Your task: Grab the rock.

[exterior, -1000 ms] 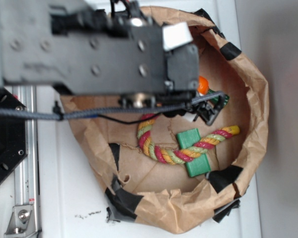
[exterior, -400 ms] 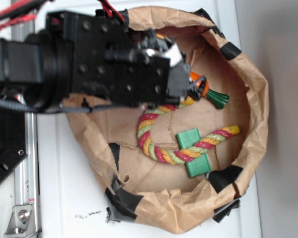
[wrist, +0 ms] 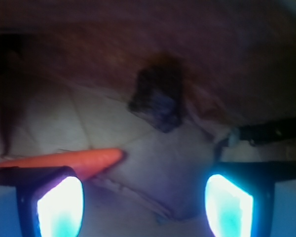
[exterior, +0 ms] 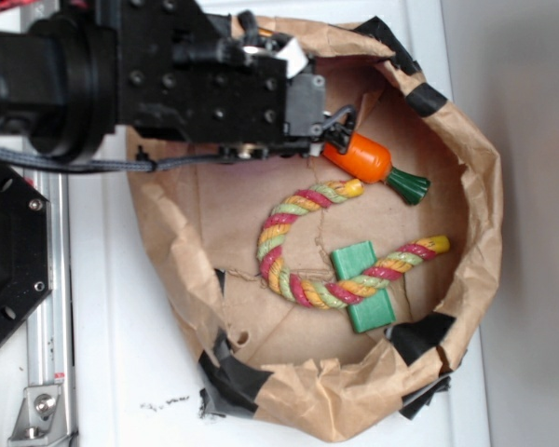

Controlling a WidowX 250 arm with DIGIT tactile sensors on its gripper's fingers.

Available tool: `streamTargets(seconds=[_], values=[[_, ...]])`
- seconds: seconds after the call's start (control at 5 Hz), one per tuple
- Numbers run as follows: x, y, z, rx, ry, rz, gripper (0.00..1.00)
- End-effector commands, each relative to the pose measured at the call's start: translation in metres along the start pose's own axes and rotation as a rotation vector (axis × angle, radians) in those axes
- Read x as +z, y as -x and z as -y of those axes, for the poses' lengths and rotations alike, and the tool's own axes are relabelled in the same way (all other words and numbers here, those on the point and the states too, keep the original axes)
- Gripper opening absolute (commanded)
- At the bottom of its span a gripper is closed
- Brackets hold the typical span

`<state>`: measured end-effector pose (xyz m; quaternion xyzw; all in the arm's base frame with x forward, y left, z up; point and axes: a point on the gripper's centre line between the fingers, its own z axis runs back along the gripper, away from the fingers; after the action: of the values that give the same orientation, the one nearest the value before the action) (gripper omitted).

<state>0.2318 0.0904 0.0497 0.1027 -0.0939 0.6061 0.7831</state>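
A black arm (exterior: 149, 79) reaches over a paper bag (exterior: 475, 186). Inside lie a carrot (exterior: 359, 160), a rope (exterior: 303, 247) and a green block (exterior: 363, 289) under the rope.

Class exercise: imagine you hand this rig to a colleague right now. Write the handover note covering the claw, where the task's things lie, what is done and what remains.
Claw: open, holding nothing, fingers lit and spread in the wrist view.
Rock: dark lump ahead of the claw, beyond the fingertips, near the paper wall; hidden under the arm in the exterior view.
Carrot: beside the claw, its tip close to one finger.
Rope and green block: on the floor of the paper basket, away from the claw.
Done: claw roughly lined up on the rock.
Left: advance, close on the rock, lift, probably avoiding the carrot.
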Motion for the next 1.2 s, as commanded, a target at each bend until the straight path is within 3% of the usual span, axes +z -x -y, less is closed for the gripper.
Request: streamTargets(seconds=[0.0, 0.2, 0.6, 0.8, 1.0], values=[[0.003, -0.025, -0.023, 0.211, -0.005, -0.05, 1.0], [-0.011, -0.03, -0.01, 0.26, -0.055, -0.066, 1.0], [-0.038, -0.036, -0.008, 0.315, -0.144, -0.086, 1.0], [-0.033, -0.032, -0.009, 0.291, -0.124, -0.067, 0.6], [-0.031, -0.03, -0.01, 0.29, -0.118, -0.064, 0.0]])
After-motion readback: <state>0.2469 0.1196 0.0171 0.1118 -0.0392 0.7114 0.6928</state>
